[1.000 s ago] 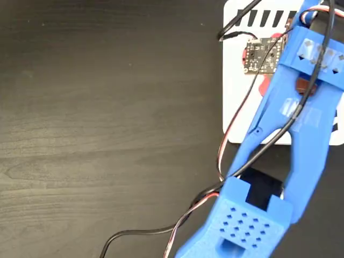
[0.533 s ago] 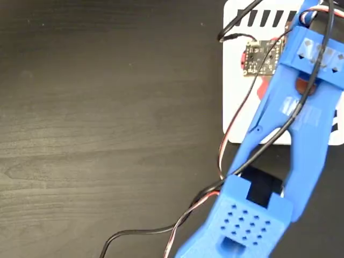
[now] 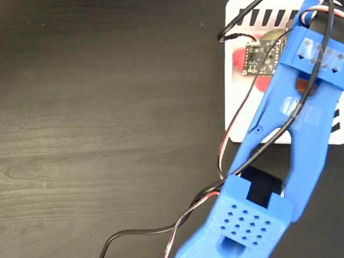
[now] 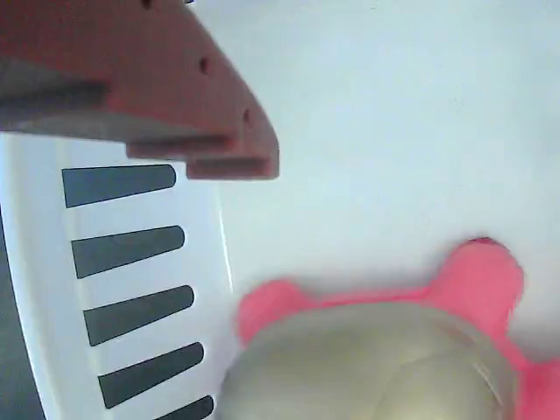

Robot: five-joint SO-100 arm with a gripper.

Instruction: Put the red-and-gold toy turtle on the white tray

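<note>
On white tray: turtle near striped edge | end effector grip unclear

Fixed view looks straight down; wrist view hovers close above the white tray.

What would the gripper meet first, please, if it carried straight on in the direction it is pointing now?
Most likely the white tray. In the wrist view the one visible brown finger points at its bare surface, with the red-and-gold toy turtle lying to the side, apart from it. How far off the tray is, I cannot tell.
</note>
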